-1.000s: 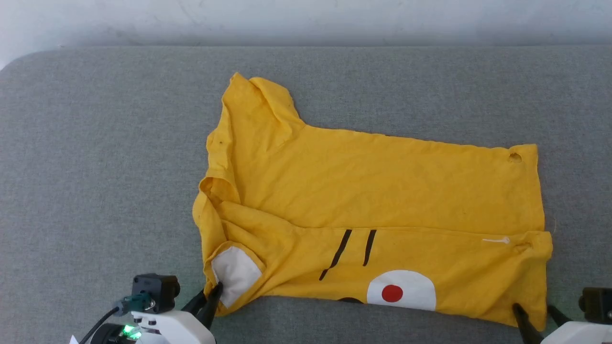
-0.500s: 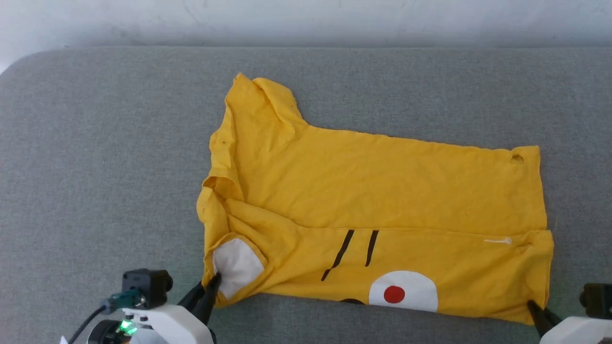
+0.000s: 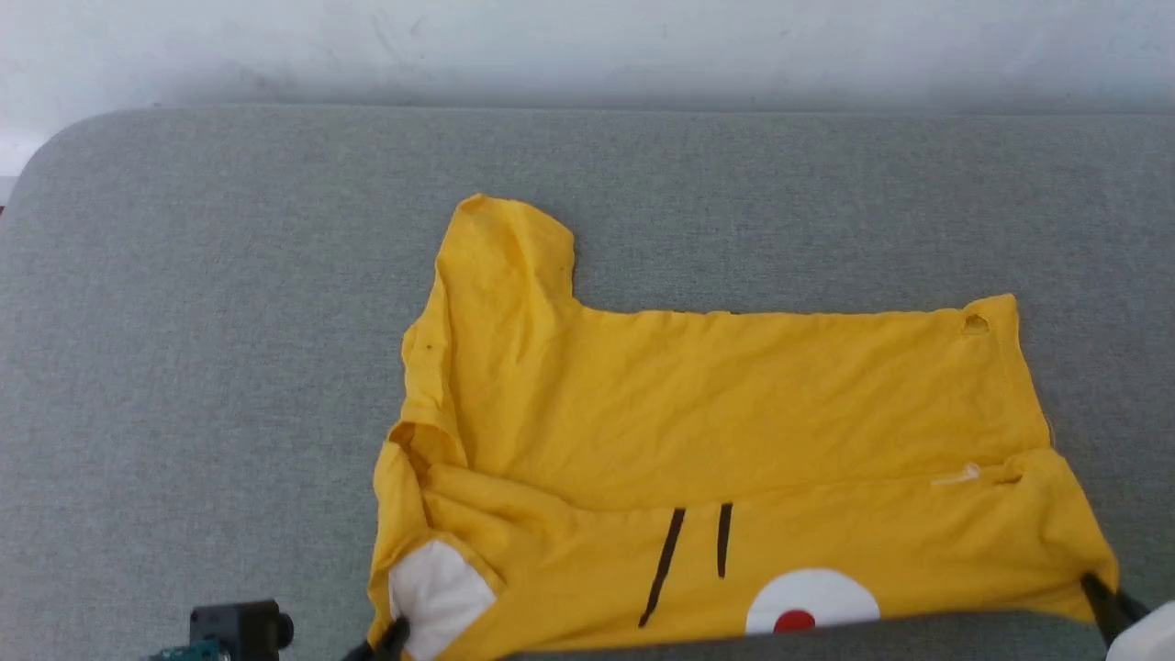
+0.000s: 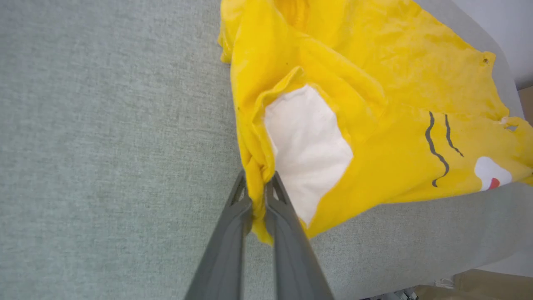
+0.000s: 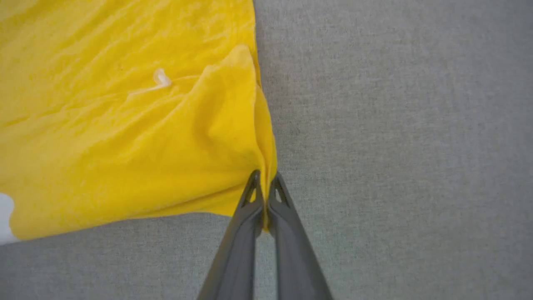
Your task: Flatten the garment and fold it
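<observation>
The garment (image 3: 716, 404) is spread across the grey bench (image 3: 202, 321), its near edge clamped at 7 o'clock by the left tool (image 4: 259, 189) and at 5 o'clock by the right tool (image 5: 264, 183). A grip could be lost if pulls are unequal.

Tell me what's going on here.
The robot is handling a yellow T-shirt spread on a grey padded surface. Its left end effector is shut on the near edge beside the white patch, and its right end effector is shut on the near hem corner. The printed near strip lies lapped over the plain part; a first fold looks under way.
</observation>
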Controlling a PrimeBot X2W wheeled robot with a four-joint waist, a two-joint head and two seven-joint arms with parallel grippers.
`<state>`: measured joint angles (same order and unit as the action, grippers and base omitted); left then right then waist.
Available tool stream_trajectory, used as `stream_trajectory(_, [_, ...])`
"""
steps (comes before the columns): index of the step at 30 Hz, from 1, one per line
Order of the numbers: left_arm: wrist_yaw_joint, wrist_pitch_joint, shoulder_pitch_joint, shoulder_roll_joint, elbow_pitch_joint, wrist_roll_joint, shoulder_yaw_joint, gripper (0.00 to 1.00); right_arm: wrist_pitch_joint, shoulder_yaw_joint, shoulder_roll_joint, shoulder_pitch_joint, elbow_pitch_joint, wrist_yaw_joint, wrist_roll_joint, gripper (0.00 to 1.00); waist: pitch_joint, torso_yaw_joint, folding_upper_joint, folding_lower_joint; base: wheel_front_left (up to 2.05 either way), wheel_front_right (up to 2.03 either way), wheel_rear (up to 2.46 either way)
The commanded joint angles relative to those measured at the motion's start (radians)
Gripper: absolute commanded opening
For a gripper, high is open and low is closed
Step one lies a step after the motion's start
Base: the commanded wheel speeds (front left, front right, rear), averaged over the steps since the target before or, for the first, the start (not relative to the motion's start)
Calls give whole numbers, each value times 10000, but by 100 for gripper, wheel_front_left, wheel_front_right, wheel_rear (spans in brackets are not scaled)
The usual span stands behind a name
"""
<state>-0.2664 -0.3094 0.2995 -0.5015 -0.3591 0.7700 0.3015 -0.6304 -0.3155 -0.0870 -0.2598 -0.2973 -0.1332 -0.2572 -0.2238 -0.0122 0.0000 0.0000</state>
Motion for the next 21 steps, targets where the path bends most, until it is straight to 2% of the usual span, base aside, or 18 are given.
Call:
stream_trajectory(1, [-118, -45, 245, -1, -25, 157, -60, 0, -174, -125, 34, -252, -24, 25, -20, 0, -52, -71, 0, 0, 0, 0, 0])
stream_trajectory(6, [-109, 165, 461, 322, 230, 362, 10, 0, -352, -223, 200, -596, 75, 25, 1, 0, -120, -214, 0, 0, 0, 0, 0])
stream_trajectory(13, [152, 315, 181, 618, 934, 513, 186, 0, -339, -160, 315, -641, 283, 25, -1, 0, -90, -259, 0, 0, 0, 0, 0])
stream_trajectory(14, [163, 432, 112, 656, 1033, 484, 145, 20, -294, -163, 323, -627, 297, 25, 11, 5, -72, -259, 0, 0, 0, 0, 0])
stream_trajectory(15, [168, 535, 58, 697, 1125, 466, 109, 40, -203, -177, 330, -601, 301, 25, 25, 41, -51, -251, 0, 0, 0, 0, 0])
stream_trajectory(16, [182, 629, 14, 738, 1196, 461, 78, 83, -93, -207, 336, -565, 310, 25, 25, 100, -27, -240, 0, 0, 0, 0, 0])
stream_trajectory(17, [201, 731, -21, 795, 1243, 486, 35, 100, -14, -231, 343, -535, 335, 25, 16, 100, 4, -225, 0, 0, 0, 0, 0])
stream_trajectory(21, [287, 974, -45, 876, 1270, 569, -96, 100, 171, -232, 353, -465, 303, 25, -71, 100, 83, -170, 0, 0, 0, 0, 0])
